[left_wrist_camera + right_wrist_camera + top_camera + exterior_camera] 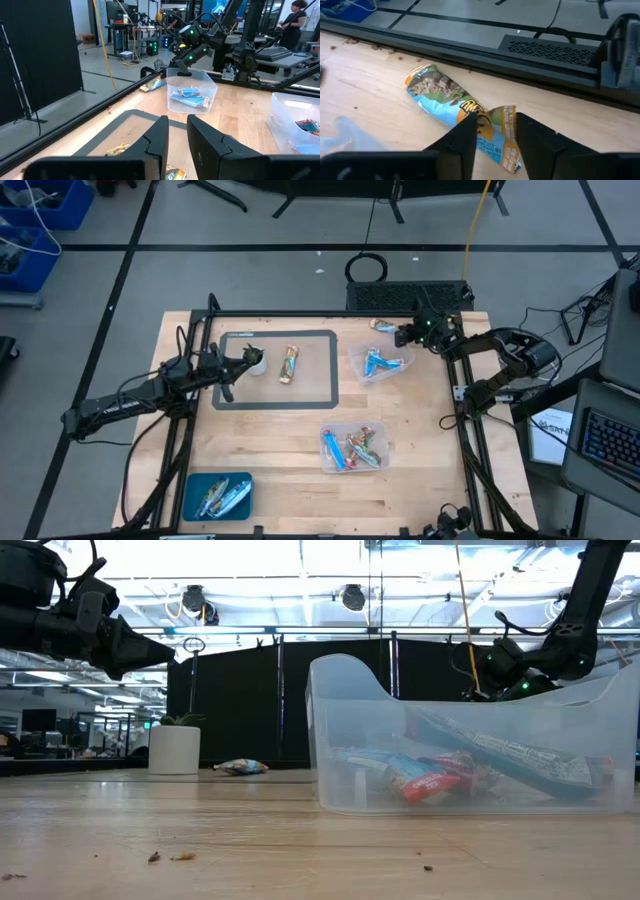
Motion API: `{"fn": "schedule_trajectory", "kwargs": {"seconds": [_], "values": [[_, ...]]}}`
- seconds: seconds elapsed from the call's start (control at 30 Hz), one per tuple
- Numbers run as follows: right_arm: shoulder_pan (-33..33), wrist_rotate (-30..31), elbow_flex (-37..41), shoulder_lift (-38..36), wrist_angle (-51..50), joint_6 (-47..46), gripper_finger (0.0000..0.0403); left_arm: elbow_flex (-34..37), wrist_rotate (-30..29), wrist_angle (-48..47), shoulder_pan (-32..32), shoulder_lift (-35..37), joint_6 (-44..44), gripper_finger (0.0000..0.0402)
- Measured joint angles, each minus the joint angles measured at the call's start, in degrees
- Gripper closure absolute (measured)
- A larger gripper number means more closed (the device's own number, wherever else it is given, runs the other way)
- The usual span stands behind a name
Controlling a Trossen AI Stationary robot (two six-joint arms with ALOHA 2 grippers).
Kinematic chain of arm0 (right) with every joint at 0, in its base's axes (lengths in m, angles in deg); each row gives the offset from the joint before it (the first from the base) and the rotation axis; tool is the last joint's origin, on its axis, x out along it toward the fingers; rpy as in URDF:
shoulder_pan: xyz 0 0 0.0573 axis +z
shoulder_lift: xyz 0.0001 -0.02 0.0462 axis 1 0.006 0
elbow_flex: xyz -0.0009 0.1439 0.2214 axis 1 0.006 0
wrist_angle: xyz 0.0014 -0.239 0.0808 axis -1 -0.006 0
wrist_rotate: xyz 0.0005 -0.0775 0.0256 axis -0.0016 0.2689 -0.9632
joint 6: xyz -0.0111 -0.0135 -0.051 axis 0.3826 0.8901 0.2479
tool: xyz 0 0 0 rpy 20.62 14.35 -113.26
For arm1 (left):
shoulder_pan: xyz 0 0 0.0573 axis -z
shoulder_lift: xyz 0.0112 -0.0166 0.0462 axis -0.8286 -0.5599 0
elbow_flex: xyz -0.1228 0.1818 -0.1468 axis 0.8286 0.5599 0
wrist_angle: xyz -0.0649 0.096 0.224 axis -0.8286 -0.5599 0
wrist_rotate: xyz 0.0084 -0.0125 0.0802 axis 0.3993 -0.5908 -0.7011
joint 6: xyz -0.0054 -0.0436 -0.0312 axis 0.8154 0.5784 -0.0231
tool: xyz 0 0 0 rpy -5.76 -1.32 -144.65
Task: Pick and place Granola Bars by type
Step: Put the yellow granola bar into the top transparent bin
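Observation:
A blue-and-orange granola bar lies flat on the wood by the table's far edge. My right gripper slants down over it, open, one finger on each side of the bar's crimped near end. My left gripper hovers level over the grey mat next to the white cup. Its fingers stand a little apart with nothing between them. Another bar lies on the mat. A clear tub holds blue bars, and a second tub holds mixed ones. My right gripper straddles the bar's crimped orange end, coming slanting down from the right side, fingers across the wrapper. I cannot tell whether the fingers touch it. The bar lies flat on the table.
A blue tray with silvery bars sits at the near left corner. A black frame rail runs along the far edge just behind the bar. In the low view the nearer clear tub fills the right half.

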Motion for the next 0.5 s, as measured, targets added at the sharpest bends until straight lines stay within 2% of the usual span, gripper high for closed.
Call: {"fn": "schedule_trajectory", "kwargs": {"seconds": [0.1,0.23,0.5], "values": [[0.0,-1.4,0.0,0.0,0.0,0.7,0.0319,0.0,0.0,0.0,0.0,0.0,0.0,0.0325],[0.0,-3.9,0.0,0.0,0.0,2.4,0.0391,0.0,0.0,0.0,0.0,0.0,0.0,0.0325],[0.3,-5.8,0.0,-0.2,2.6,3.6,0.0402,0.0,0.0,0.0,0.0,0.0,0.0,0.0325]]}}
